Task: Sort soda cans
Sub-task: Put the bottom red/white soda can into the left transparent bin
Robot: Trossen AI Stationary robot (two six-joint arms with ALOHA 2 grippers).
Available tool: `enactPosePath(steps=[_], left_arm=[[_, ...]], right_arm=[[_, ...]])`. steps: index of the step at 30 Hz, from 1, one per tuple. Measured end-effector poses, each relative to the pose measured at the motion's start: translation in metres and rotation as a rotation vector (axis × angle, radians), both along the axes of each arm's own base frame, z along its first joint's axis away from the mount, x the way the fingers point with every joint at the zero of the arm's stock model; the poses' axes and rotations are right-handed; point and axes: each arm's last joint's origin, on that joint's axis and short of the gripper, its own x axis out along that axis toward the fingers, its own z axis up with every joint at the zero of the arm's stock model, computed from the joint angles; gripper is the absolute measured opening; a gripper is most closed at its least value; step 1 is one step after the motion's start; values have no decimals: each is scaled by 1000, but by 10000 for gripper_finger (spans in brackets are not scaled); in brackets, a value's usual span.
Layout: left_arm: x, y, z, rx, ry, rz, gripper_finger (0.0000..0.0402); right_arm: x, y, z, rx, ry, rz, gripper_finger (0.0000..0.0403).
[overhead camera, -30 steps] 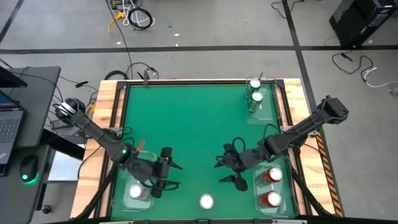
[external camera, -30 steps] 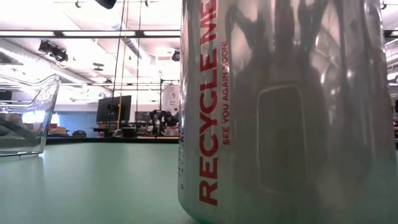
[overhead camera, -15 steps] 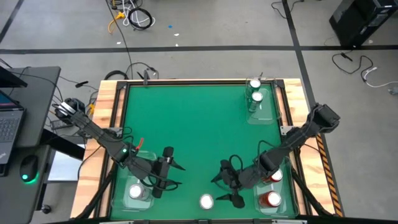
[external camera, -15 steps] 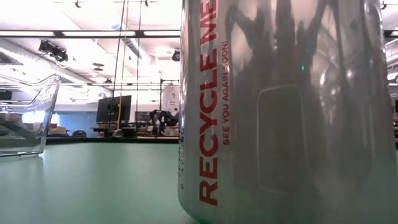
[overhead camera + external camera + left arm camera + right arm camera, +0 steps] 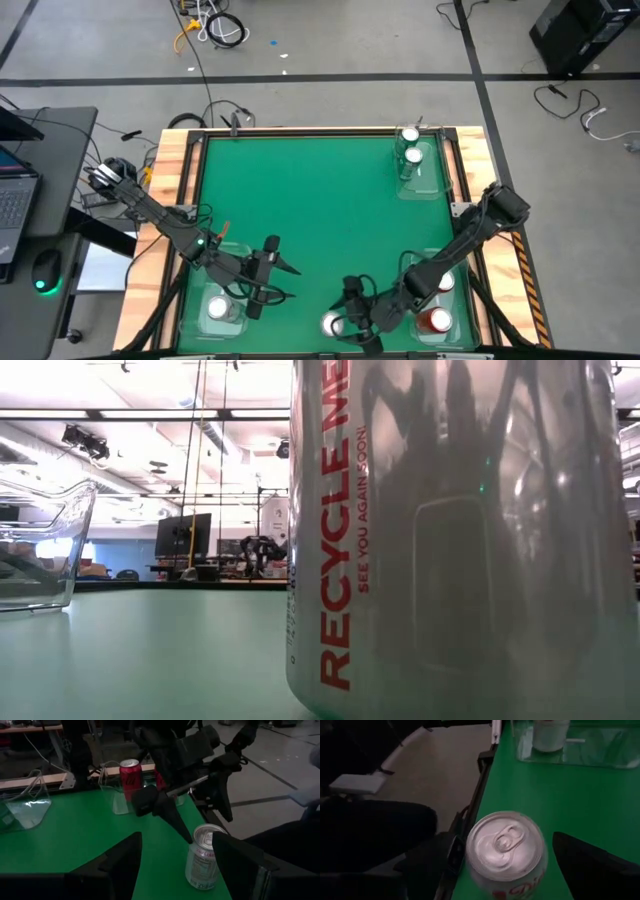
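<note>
The right gripper (image 5: 345, 322) is spread wide, straddling the silver-grey can (image 5: 331, 324) between its fingers, nothing grasped yet; the pickup is under way; next, I'd say, close on its sides and lift; the can stands upright, long axis vertical, tab up, at the table's near edge; the left gripper (image 5: 282, 280) waits open beyond.

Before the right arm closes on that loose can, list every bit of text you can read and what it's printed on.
"RECYCLE ME": red, running up the silver can, cut off at the frame's top.
"SEE YOU AGAIN SOON!": smaller red line beside it.
Red script on the red can: too blurred to read.
Fine print on the silver can: too small.
</note>
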Motion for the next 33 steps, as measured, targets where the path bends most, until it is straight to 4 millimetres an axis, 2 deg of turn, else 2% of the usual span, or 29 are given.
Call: enactPosePath(steps=[8,15,28,33], left_arm=[[0,-1,1,-19,-9,-1,249],[0,-2,3,-78,-18,7,249],[1,0,3,-97,-15,43,249],[1,0,3,-97,-14,44,249]], right_arm=[[2,0,1,-11,-14,-18,350],[4,2,-11,1,15,-32,350],[7,0,-11,1,9,-28,350],[9,2,-22,8,37,-2,350]])
